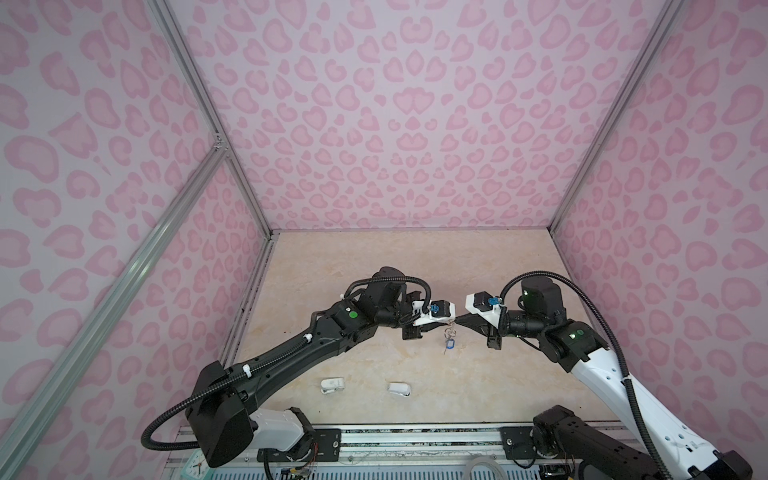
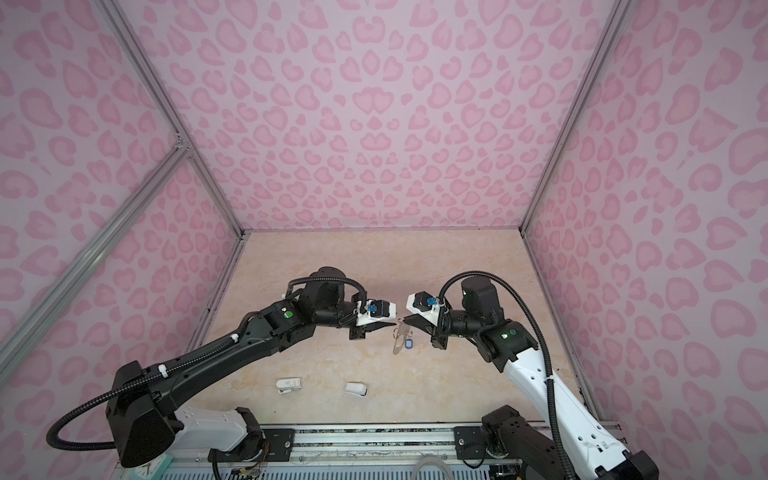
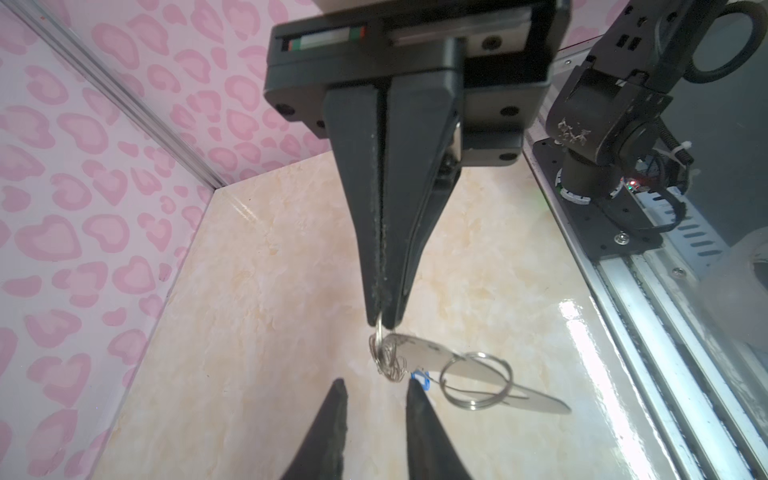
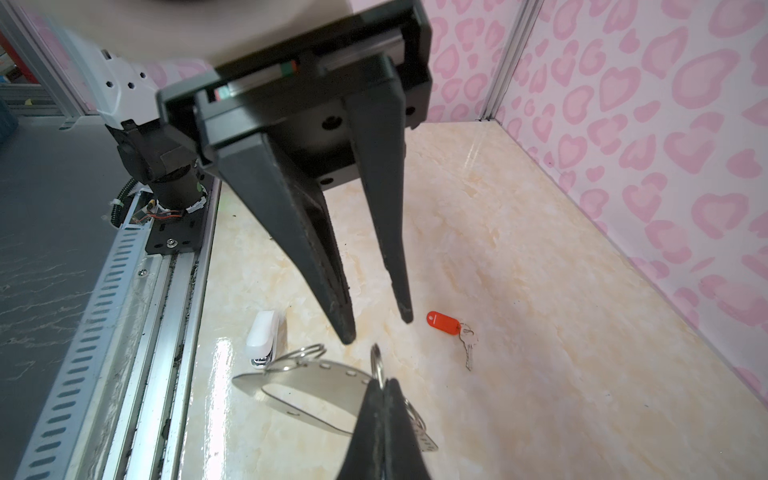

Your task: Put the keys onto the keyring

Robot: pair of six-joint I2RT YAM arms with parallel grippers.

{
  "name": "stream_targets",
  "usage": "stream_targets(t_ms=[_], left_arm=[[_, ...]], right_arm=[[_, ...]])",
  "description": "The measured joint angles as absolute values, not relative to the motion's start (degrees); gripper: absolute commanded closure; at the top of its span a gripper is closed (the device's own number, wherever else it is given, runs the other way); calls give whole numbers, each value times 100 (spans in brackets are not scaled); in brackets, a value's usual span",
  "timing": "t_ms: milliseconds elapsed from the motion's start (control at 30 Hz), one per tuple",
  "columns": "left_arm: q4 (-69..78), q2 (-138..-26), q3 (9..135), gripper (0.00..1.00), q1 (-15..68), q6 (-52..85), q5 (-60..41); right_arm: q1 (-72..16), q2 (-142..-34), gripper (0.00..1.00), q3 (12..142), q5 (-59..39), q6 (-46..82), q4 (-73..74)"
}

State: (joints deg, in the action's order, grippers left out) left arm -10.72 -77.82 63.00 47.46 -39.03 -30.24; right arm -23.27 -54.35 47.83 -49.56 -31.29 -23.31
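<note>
1 keyring (image 4: 316, 382) hanging in air: right gripper (image 4: 384, 384) clamping 1 wire ring, presenting rings for threading; left gripper (image 4: 378, 328) hovering beside keyring, jaws narrowly parted, empty; blue-tagged key (image 1: 449, 343) lying on the table under keyring; red-tagged key (image 4: 444, 322) lying apart from keyring.

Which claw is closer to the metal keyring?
Right: the right gripper is shut on a wire ring of the keyring; the left gripper, open, hovers just short of it.

One red-tagged key (image 4: 444, 322), one blue-tagged key (image 1: 450, 343), one keyring (image 4: 328, 376), two white plastic objects (image 1: 332, 384) (image 1: 400, 388)
</note>
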Motion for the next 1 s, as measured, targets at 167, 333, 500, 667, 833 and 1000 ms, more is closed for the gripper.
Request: stream_targets(t_ms=[167, 333, 500, 667, 833, 1000], left_arm=[[-1074, -7841, 6302, 76, 4779, -3900, -3124], [-1079, -7909, 6355, 79, 4810, -3900, -3170], [-1100, -7972, 6396, 86, 4821, -3896, -3192], [-1153, -8016, 6407, 97, 4827, -3800, -3190], [-1087, -8020, 6407, 97, 4821, -3710, -3242], [-716, -8014, 6208, 97, 4700, -3459, -3548]], right_arm=[[-2408, -5487, 100, 4792, -4947, -3129, -2366], [-2467, -5511, 100, 4840, -4910, -3129, -2368], [-2519, -5518, 100, 4845, -4858, -3127, -2357], [-2556, -5518, 94, 4845, -4759, -3225, -2377], [-2561, -5290, 77, 4672, -4550, -3356, -2231], [-2338, -4886, 76, 4305, -4442, -3299, -1911]])
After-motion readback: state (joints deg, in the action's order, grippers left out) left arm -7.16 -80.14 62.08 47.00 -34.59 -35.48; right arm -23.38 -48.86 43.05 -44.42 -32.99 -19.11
